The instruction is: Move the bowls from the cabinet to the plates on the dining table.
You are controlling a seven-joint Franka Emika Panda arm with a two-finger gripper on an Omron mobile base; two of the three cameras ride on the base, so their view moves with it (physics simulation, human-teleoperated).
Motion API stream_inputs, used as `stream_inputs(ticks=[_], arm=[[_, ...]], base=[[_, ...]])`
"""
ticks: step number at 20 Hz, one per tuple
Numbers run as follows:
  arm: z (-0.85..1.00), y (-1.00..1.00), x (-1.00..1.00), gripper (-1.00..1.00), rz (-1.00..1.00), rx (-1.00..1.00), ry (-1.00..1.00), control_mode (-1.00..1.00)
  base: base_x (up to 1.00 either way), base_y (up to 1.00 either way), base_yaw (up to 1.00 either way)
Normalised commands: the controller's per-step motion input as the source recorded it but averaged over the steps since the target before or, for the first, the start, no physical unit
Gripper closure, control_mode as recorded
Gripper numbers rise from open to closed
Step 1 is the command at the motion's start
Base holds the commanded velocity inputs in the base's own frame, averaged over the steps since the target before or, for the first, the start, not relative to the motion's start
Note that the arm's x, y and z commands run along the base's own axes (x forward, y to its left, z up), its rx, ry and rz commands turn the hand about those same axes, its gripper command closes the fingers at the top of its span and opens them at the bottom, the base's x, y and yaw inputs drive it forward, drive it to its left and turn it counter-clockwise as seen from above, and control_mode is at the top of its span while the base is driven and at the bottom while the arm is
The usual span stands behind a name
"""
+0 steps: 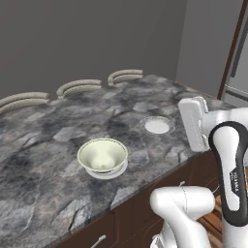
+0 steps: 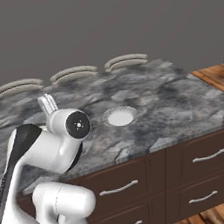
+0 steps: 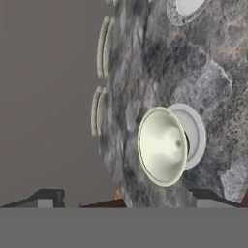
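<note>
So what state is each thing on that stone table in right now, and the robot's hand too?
Cream-white bowl: upright, sitting on a plate, empty inside.
Plate under the bowl: covered, only its rim shows.
Second plate: bare, nothing on it.
Gripper: open, holding nothing, drawn back from the bowl.
Dining table: carries the bowl and both plates.

Plate (image 1: pixel 104 173) mostly hidden beneath cream bowl (image 1: pixel 102 155)
</note>
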Motion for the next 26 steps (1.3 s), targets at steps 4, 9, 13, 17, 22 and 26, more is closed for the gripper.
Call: stream_inputs(ticks=[4,9,13,17,22,26], arm=[[0.29,-0.13,-0.32,-1.00,0.08,-0.13,-0.15,-1.00],[0.28,-0.13,-0.35,-1.00,0.08,-0.13,-0.13,-1.00],[0.07,-0.03,-0.09,-1.00,0.02,-0.03,-0.03,1.00],[0.00,0.00,0.00,-1.00,0.00,0.00,0.00,1.00],[0.00,0.00,0.00,-1.00,0.00,0.00,0.00,1.00],[0.00,0.00,0.00,-1.00,0.00,0.00,0.00,1.00]], base=[[0.00,0.00,0.00],[0.00,0.00,0.00],[-0.25,-0.07,0.03],[0.00,0.00,-0.24],[0.00,0.00,-0.25],[0.00,0.00,-0.25]])
